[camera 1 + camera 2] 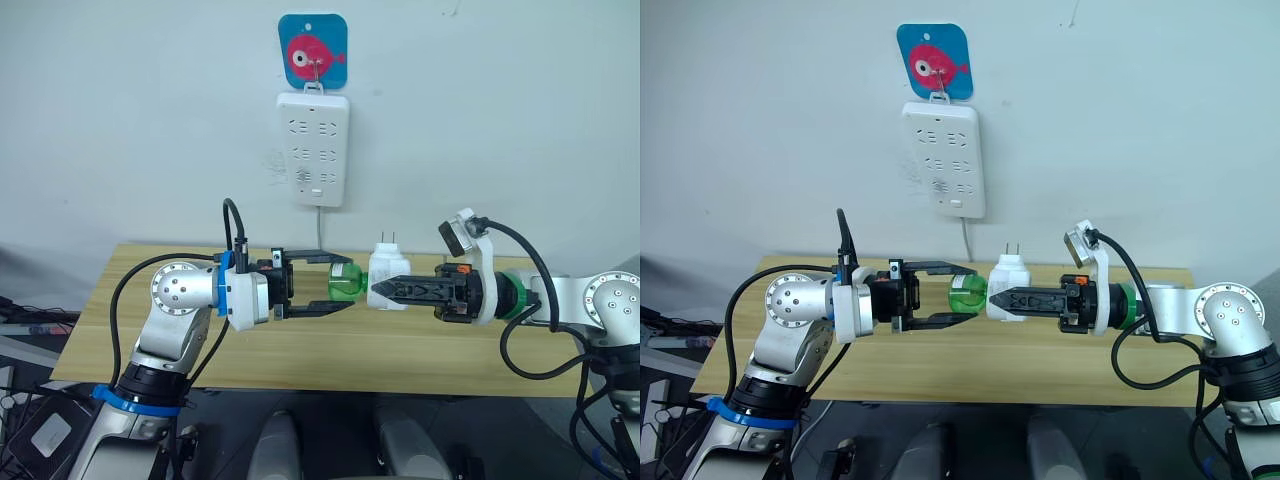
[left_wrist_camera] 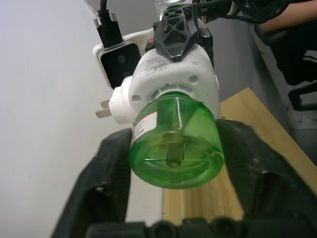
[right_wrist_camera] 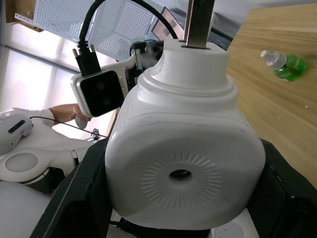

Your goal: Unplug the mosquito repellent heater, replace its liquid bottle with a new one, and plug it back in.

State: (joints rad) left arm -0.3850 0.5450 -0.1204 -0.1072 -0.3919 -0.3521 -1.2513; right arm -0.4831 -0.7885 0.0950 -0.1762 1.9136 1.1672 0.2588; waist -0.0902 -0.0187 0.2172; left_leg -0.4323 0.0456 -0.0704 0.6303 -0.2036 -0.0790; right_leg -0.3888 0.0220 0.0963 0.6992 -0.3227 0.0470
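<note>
Heater is off the wall: the mosquito repellent heater (image 1: 388, 278) sits mid-frame, held in the air above the wooden table (image 1: 300, 350), prongs pointing up, clamped between the fingers of the right gripper (image 1: 385, 291), which comes in from the right side of the frame. In the right wrist view the white body (image 3: 183, 163) is wedged between both black fingers (image 3: 69, 198).

Its liquid bottle (image 1: 344, 282) is seated in the heater's left face, green body sticking out horizontally toward the left arm. Left gripper (image 1: 340, 283) is closing around the bottle, one finger above, one below. In the left wrist view the bottle base (image 2: 174, 148) sits between the two fingers (image 2: 106, 183) with no clear gap visible on either side.

The new one (image 3: 285, 64), green with a white cap, stands upright on the table in the upper right of the right wrist view, well apart from the heater.

Wall power strip (image 1: 313, 148) hangs upper centre, below a blue fish hook plate (image 1: 312, 51); its cord drops behind the table.
</note>
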